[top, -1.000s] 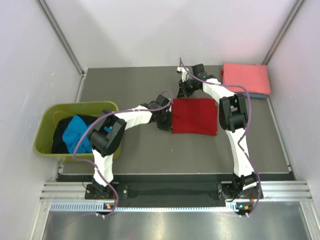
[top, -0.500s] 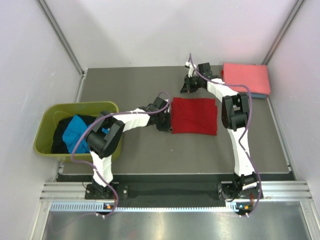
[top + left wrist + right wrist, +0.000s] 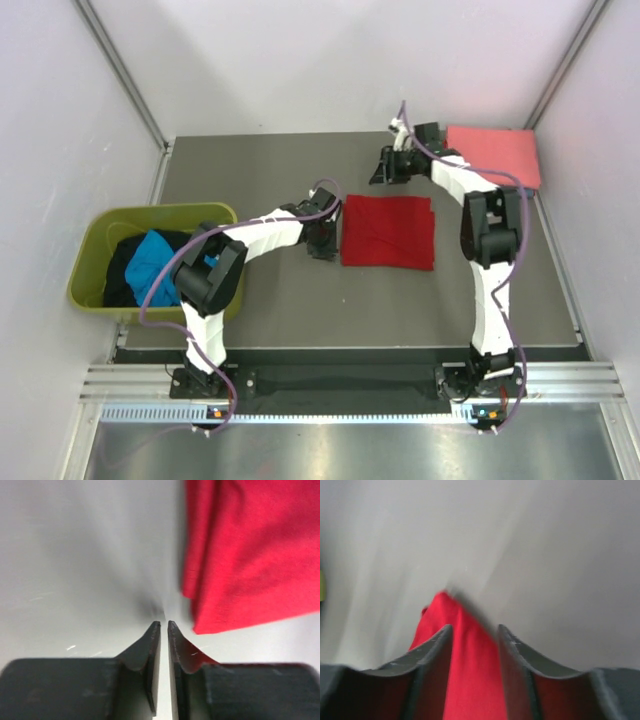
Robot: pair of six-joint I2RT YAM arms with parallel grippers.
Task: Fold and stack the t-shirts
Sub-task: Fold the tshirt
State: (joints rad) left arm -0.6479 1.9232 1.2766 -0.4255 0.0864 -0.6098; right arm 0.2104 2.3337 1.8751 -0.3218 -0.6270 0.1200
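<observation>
Shirts lie in three spots. The bright red t-shirt [image 3: 388, 232] is folded into a neat rectangle, flat on the dark table [image 3: 250, 170], about the middle of it. The left gripper [image 3: 323, 240] sits low just beside that shirt's left edge. From its wrist view, its fingers [image 3: 150, 652] stand only a thin slit apart with nothing between them, and the shirt's corner lies off to one side. The right gripper [image 3: 386, 168] hangs beyond the shirt's far edge and apart from it, its jaws parted and holding nothing, with the red cloth showing blurred through the gap. The salmon-pink t-shirt [image 3: 495, 155] lies folded at the table's far right corner. At the left stands the olive-green tub [image 3: 100, 222], with the turquoise t-shirt [image 3: 150, 265] and the black t-shirt [image 3: 118, 275] crumpled together inside
</observation>
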